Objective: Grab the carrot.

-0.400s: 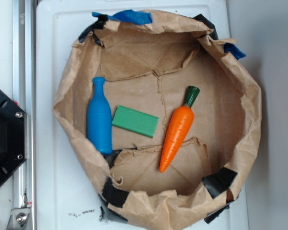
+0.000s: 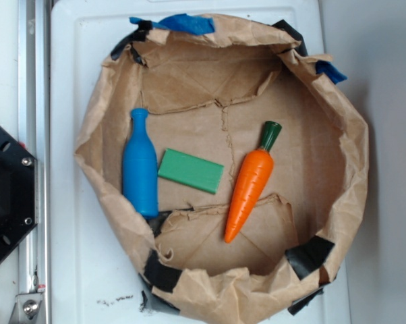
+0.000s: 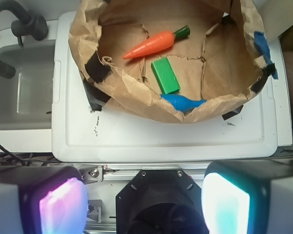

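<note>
The orange carrot with a dark green stem lies inside a brown paper basin, tip pointing to the lower left. In the wrist view the carrot lies at the top, far from me. My gripper is open and empty, its two pads far apart at the bottom of the wrist view, above the robot's black base and well short of the basin. The gripper does not show in the exterior view.
A blue bottle and a flat green block lie left of the carrot in the basin. The basin's crumpled paper wall rises around them. It sits on a white board. A sink is at the left.
</note>
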Available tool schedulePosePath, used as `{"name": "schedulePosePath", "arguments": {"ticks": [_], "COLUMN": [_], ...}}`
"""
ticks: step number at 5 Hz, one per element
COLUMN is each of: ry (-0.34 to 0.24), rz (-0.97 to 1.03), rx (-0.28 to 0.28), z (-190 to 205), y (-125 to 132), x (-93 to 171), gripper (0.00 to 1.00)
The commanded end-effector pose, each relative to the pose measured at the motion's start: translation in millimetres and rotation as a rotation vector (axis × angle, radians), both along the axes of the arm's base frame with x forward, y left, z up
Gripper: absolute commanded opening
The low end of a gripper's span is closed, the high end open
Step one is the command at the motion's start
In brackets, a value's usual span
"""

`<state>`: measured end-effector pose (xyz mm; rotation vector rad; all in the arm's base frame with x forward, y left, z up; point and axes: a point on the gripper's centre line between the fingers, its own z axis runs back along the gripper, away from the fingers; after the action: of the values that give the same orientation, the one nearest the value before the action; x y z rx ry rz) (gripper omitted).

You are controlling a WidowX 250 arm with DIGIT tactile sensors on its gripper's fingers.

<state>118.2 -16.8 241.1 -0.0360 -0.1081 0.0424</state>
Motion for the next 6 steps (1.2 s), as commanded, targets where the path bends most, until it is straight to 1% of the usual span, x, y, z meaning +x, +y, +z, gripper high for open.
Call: {"name": "schedulePosePath", "arguments": {"ticks": [1, 2, 3, 4, 5, 6], "ry": [-0.009, -0.021, -0.023, -0.008, -0.085, -0.135], "rz": [0.195, 0.356, 0.466, 0.558, 0.659, 0.655], "rx": [0.014, 0.019, 0.014, 0.014, -0.014, -0.049], "z": [-5.2, -15.8, -30.0, -49.4, -68.5, -85.7], "y": [5.9, 15.2, 25.0, 37.4, 45.0, 49.2], "x": [63.1, 88.1, 101.4, 114.4, 125.3, 136.6], "gripper": [1.00, 1.00, 1.00, 1.00, 1.00, 1.00]}}
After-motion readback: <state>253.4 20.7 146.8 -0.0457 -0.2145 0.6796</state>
